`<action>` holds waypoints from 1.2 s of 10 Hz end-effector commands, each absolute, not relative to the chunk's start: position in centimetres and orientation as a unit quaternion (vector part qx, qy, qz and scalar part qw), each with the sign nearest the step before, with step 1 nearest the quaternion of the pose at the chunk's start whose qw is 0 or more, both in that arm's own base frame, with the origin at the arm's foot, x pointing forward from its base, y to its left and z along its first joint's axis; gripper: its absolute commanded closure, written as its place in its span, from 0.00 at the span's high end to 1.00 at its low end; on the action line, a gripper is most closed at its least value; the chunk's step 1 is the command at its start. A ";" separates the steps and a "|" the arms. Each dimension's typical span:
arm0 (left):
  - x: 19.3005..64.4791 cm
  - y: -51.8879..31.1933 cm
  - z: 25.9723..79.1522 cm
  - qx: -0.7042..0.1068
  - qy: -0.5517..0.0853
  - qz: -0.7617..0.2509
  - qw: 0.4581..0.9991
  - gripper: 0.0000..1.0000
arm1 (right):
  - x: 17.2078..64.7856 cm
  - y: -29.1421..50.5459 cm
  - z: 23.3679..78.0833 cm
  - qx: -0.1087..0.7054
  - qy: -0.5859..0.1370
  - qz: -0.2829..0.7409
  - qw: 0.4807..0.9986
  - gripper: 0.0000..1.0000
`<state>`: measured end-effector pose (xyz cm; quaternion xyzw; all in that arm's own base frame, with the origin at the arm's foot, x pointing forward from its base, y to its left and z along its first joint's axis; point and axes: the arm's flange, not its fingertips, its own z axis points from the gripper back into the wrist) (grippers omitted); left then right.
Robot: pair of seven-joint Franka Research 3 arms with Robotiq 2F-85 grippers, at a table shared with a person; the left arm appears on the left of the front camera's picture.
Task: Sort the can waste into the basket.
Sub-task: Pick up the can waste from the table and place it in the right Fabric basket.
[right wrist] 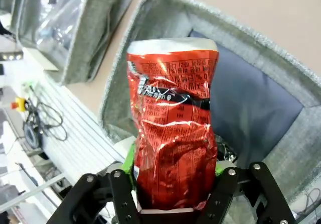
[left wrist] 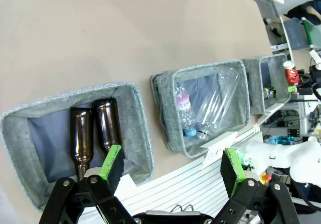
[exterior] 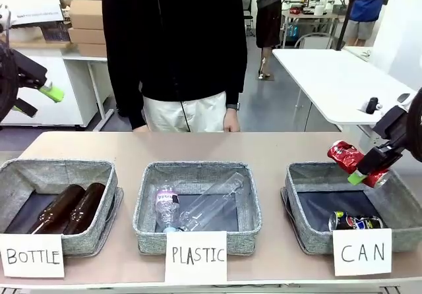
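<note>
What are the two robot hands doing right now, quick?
Left gripper: jaws open, holding nothing, raised above the table.
Right gripper: jaws closed on the dented red can, held over the CAN basket.

We count three grey baskets (exterior: pixel 198 175) across the frame, three paper signs (exterior: pixel 195 256) along the bottom edge, two brown bottles (exterior: pixel 69 207) at lower left, two clear plastic bottles (exterior: pixel 198 205) at center, and two cans (exterior: pixel 355 222) at right.
</note>
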<state>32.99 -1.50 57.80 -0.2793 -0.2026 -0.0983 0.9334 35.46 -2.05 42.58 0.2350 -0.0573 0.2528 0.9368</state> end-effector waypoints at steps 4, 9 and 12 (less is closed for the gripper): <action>33.1 -1.3 57.8 -0.288 -0.204 -0.106 0.930 1.00 | 36.2 -2.7 42.3 0.262 -0.076 0.255 0.927 1.00; 33.1 -1.3 57.8 -0.288 -0.204 -0.106 0.930 1.00 | 36.8 -4.3 45.2 0.420 -0.205 0.164 0.869 1.00; 33.1 -1.3 57.8 -0.288 -0.204 -0.106 0.930 1.00 | 36.2 -6.4 49.9 0.698 -0.269 -0.060 0.661 1.00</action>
